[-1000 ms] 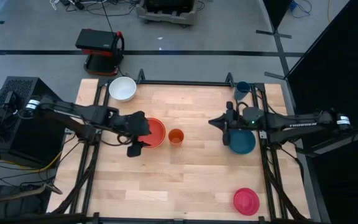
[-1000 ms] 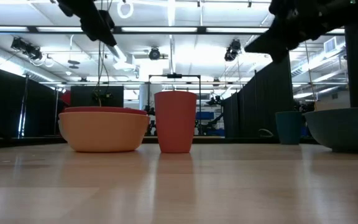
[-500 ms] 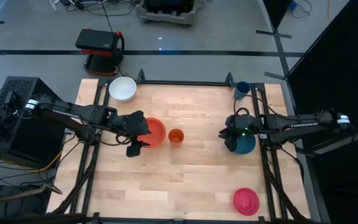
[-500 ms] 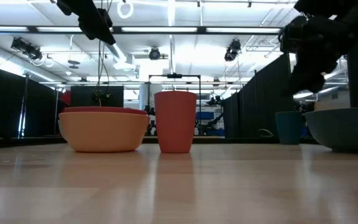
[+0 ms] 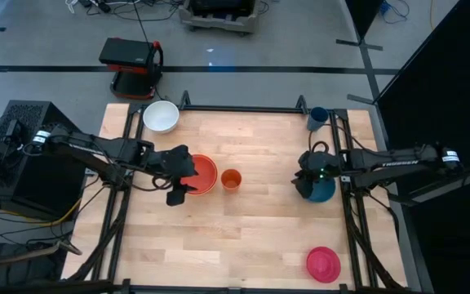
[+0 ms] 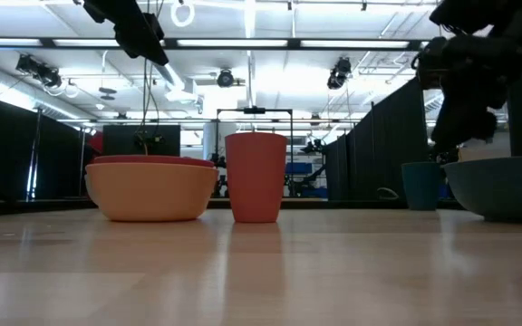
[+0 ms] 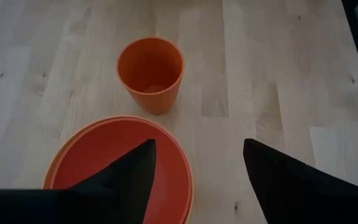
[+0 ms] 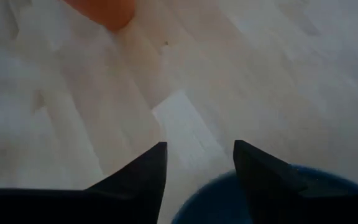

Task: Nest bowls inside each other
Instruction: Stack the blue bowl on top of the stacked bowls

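Looking straight down on the desk [image 5: 251,237], I have my right end effector [image 5: 304,181] hanging over the inner edge of the teal-blue bowl [image 5: 323,190]; in its own wrist view the two dark fingers [image 8: 135,174] stand apart with bare wood between them and nothing held, and the blue rim [image 8: 278,193] curves just below and beside one finger. From the low view that end effector [image 6: 460,136] sits just above the bowl's rim [image 6: 506,186], and I cannot tell whether it touches it. My left end effector [image 5: 182,181] hovers at the outer edge of the red bowl [image 5: 205,173], which already sits inside the orange bowl [image 6: 150,190]; its fingers [image 7: 129,174] are spread wide and empty, one over the red bowl [image 7: 117,162], the other over bare wood. Just beyond that end effector, on the side away from the arm, stands the small orange cup [image 5: 231,180], upright and close beside the red bowl without touching it [image 7: 151,73]. The white bowl [image 5: 161,117] rests behind the left end effector near the desk's far corner, well apart from the stack. The magenta-pink bowl [image 5: 323,264] sits upright toward the near edge, well away from my right end effector. A small dark-blue cup [image 5: 317,118] stands at the far edge beyond the right end effector, near the desk frame.
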